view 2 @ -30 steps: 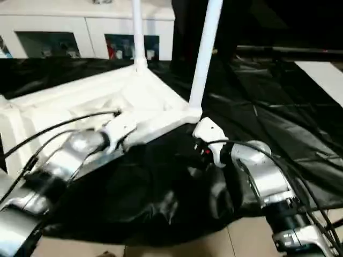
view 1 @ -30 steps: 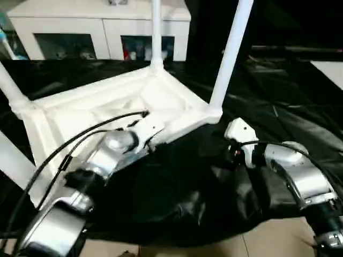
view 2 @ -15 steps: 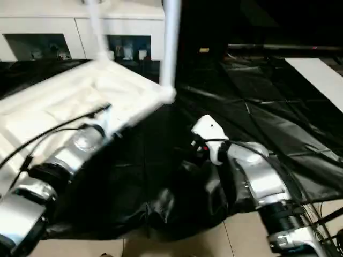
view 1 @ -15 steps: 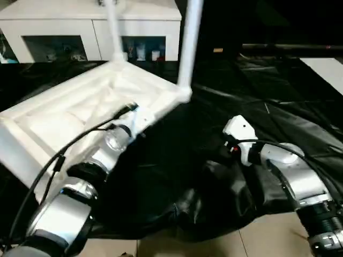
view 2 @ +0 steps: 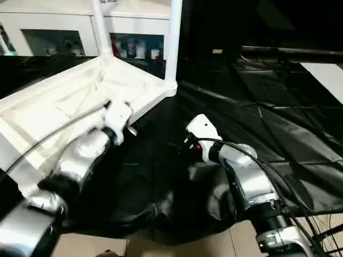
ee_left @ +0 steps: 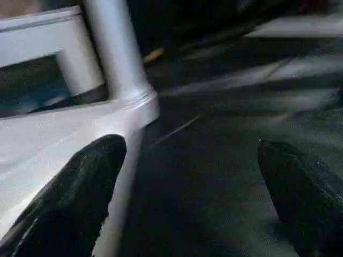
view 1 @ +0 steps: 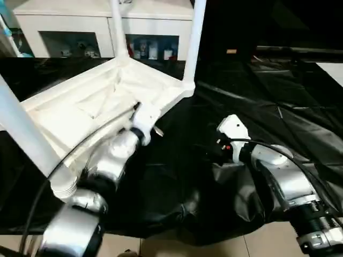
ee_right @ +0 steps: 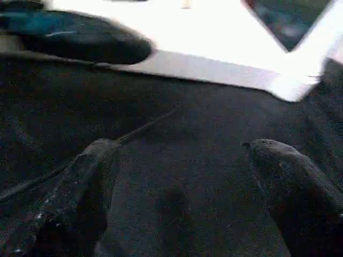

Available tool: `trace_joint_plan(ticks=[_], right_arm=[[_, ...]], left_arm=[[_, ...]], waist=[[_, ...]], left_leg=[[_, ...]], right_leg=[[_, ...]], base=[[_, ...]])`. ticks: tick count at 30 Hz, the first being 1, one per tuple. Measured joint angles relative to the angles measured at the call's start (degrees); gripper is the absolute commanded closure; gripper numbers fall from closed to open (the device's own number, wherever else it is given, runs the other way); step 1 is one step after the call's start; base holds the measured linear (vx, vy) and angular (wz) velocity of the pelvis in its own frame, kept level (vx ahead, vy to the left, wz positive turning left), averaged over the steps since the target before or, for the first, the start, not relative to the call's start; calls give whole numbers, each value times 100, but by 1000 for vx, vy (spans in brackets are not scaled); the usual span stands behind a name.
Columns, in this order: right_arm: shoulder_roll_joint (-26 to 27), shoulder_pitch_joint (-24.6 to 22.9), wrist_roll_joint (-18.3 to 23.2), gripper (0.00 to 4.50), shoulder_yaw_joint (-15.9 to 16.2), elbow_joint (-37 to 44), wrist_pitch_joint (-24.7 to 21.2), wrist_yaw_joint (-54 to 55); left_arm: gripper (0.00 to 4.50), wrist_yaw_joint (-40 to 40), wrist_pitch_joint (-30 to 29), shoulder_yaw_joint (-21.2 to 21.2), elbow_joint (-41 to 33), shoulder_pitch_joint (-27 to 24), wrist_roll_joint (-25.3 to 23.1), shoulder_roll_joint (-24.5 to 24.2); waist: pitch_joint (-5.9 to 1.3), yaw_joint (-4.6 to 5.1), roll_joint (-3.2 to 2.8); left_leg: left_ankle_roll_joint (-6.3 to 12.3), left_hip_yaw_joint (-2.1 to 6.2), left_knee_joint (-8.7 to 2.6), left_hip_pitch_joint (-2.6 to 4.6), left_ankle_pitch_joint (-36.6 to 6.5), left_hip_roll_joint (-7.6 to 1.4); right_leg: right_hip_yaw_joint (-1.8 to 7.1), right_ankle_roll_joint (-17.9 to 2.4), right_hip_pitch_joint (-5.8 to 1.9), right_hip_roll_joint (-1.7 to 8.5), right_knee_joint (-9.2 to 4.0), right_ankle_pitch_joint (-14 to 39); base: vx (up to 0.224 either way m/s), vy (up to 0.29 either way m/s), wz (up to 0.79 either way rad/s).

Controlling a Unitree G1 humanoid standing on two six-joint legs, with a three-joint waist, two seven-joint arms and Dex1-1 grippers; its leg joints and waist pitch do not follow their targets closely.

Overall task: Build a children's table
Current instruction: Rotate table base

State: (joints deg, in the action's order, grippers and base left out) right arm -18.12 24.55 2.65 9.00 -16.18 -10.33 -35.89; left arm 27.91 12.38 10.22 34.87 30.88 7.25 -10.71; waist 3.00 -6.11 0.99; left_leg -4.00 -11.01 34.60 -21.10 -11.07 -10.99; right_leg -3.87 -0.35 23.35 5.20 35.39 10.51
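Table: the white plastic children's table (view 1: 102, 101) lies upside down on the black cloth (view 1: 257, 101), its ribbed underside facing up and its smooth tapered tube legs (view 1: 194, 40) standing up from round corner sockets.
Cloth: black, glossy and creased, it drapes the surface under the table and bunches in folds toward the near edge.
Cabinet: a white cabinet (view 1: 80, 16) with glass doors stands behind the table, small coloured items visible inside.
Left gripper: the left gripper (ee_left: 187, 187) is at the table's near rim, close to the corner socket where one leg rises. Its two rounded black fingers (ee_left: 69, 198) are spread wide; one lies against the white rim, the other hangs over the cloth beside the table, and nothing is pinched between them.
Right gripper: the right gripper (ee_right: 182, 198) hovers low over the cloth, just beside the table's near corner and clear of it. Its black fingers (ee_right: 80, 198) are also spread apart and empty, with only cloth between them.
Forearms: both are silver, ribbed, with black cables (view 1: 53, 160) looping over the left one.
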Motion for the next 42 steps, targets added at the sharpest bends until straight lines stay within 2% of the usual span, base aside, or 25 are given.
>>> trace_joint_plan(ticks=[3, 6, 9, 15, 20, 26, 30, 33, 36, 39, 42], right_arm=[[193, 6, 1, 36, -64, -2, 99, 307], [260, -13, -4, 36, -98, -30, 114, 435], [294, -91, -4, 36, -125, -24, 121, 519], [395, -276, -3, 36, -93, 17, 135, 538], [480, -276, 6, 36, -51, 19, 178, 523], [620, -276, 17, 36, 6, 19, 177, 525], [584, -279, 17, 36, -2, 22, 176, 536], [576, -327, 16, 36, -32, 43, 176, 535], [553, -370, 12, 36, -63, 40, 174, 536], [558, -371, 13, 36, -61, 40, 175, 536], [545, -371, 14, 36, -66, 38, 179, 536]], left_arm=[[2, 550, -257, 84, -787, -482, 449, -108], [2, 1145, -690, 114, -1686, -1004, 965, -497], [2, 1786, -1337, 160, -2818, -1706, 1692, -983], [2, 2665, -2265, 67, -3891, -2466, 2426, -1895], [2, 3025, -2502, -2, -4292, -2745, 2518, -2429], [2, 3084, -2772, -140, -4469, -2922, 2560, -2656], [2, 3405, -2925, -311, -4658, -3325, 2692, -3053], [2, 3699, -2951, -655, -4684, -3830, 2806, -3441], [2, 3819, -2964, -1071, -4622, -4080, 2891, -3638], [2, 3890, -2971, -1300, -4580, -4270, 2912, -3793], [2, 3991, -3029, -1590, -4397, -4738, 2892, -4094]], waist=[[15, 17, -40], [10, 56, -93], [10, 94, -124], [22, 131, -154], [23, 132, -158], [22, 134, -162], [22, 187, -174], [24, 262, -180], [28, 268, -187], [34, 271, -197], [34, 295, -197]], left_leg=[[-2, -2, -3, 4, 2, 0], [-4, -6, -7, 6, 2, 0], [-5, -10, -14, 9, 1, 0], [-7, -12, -15, 18, 3, 0], [-9, -13, -16, 26, 4, 0], [-10, -13, -16, 26, 5, 1], [-11, -13, -23, 28, 4, 0], [-12, -12, -26, 31, 5, -1], [-12, -12, -25, 39, 5, -1], [-12, -12, -26, 63, 5, 1], [-13, -12, -32, 72, 5, 1]], right_leg=[[1, 0, -1, -1, 1, 0], [5, 1, -1, -1, -1, 1], [6, 3, -1, -2, -6, 3], [14, 4, -2, -7, -1, 3], [19, 5, -6, -9, 1, 3], [21, 5, -8, -10, 0, 4], [21, 7, -7, -13, -3, 5], [21, 8, -7, -17, -3, 6], [23, 8, -12, -17, -2, 5], [28, 10, -30, -17, -3, 7], [32, 18, -31, -21, -3, 11]], base=[[0, 0, 0], [0, 0, 0], [0, 0, 0], [0, 0, 0], [0, 0, 0], [0, 0, 0], [0, 0, 0], [0, 0, 0], [0, 0, 0], [0, 0, 0], [0, 0, 0]])
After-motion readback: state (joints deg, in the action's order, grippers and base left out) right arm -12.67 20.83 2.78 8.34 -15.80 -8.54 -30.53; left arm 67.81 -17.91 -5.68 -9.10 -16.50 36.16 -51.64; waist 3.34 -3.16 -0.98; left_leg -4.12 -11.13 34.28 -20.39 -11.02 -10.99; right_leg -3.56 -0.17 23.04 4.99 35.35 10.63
